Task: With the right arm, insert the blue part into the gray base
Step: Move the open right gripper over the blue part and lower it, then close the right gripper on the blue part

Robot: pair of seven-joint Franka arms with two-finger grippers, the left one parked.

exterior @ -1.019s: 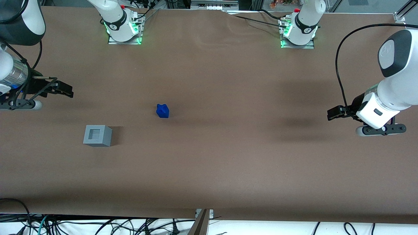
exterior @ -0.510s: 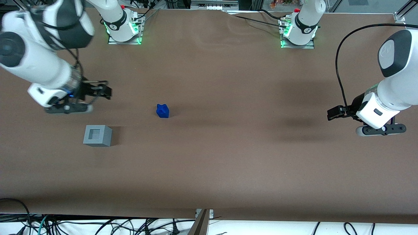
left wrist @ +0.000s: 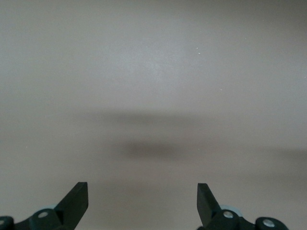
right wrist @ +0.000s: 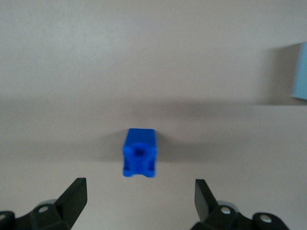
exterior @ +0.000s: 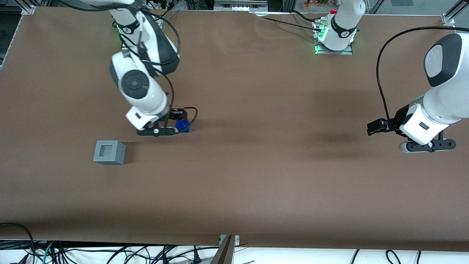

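Grey plastic, the base [exterior: 109, 152] is sitting toward the working arm's end of the surface [exterior: 256, 176], nearer the front edge than the part, its square recess facing up and nothing in it. Beside it, toward the middle and a little farther from the front edge, the blue part [exterior: 183, 125] is standing on the surface, partly covered by the hand [exterior: 175, 123], which is hovering well above it. In the right wrist view the hand [right wrist: 139, 195] is spread wide and gripping nothing, and the part [right wrist: 139, 152] is lying almost centred between the two fingers [right wrist: 75, 194], just ahead of their tips and apart from both. The part's longer side seems to be running along the hand's reach, so the fingers would be closing across its narrower width. The insertion is not yet begun; a straight descent looks like the next need.
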